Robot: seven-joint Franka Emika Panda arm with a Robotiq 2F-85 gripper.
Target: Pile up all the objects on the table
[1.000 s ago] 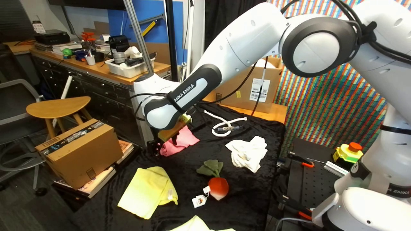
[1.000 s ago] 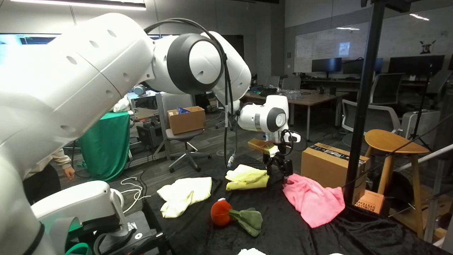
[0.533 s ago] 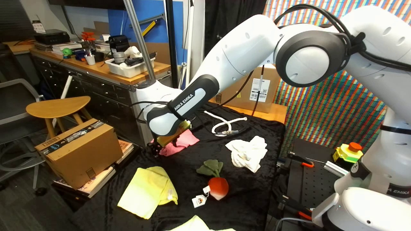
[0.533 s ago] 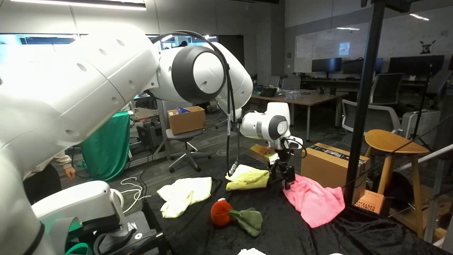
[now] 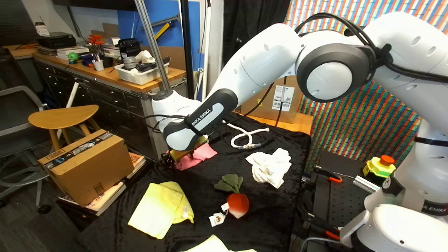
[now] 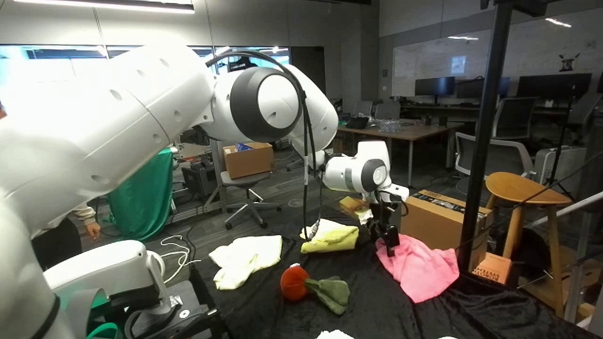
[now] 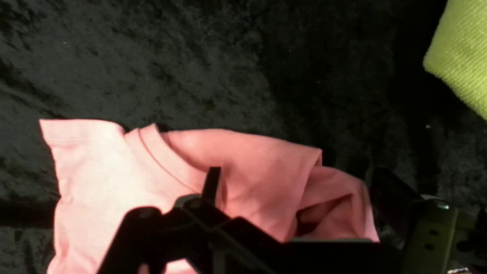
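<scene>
My gripper [image 7: 297,171] stands open over the pink cloth [image 7: 95,171], its fingers apart with folds of cloth showing between them. In an exterior view the fingers [image 6: 390,238] come down at the near-left edge of the pink cloth [image 6: 419,270]; whether they touch it I cannot tell. A brighter yellow cloth [image 5: 157,210] lies folded on the black table [image 5: 266,213]. The pale yellow cloth [image 6: 247,259] is spread beside it. A red ball-like plush [image 5: 238,203] with green leaves and white tags [image 5: 217,219] rests mid-table. The white cloth [image 5: 269,168] is crumpled.
A white cord loop [image 5: 245,136] lies at the table's far end in an exterior view. A cardboard box [image 6: 438,219] and a black post [image 6: 480,141] stand close beyond the pink cloth. The wooden stool [image 6: 523,188] is behind them.
My arm has come down, bringing the open gripper lower onto the pink cloth's edge and slightly to the right in one exterior view. The cloths and the plush have stayed put.
</scene>
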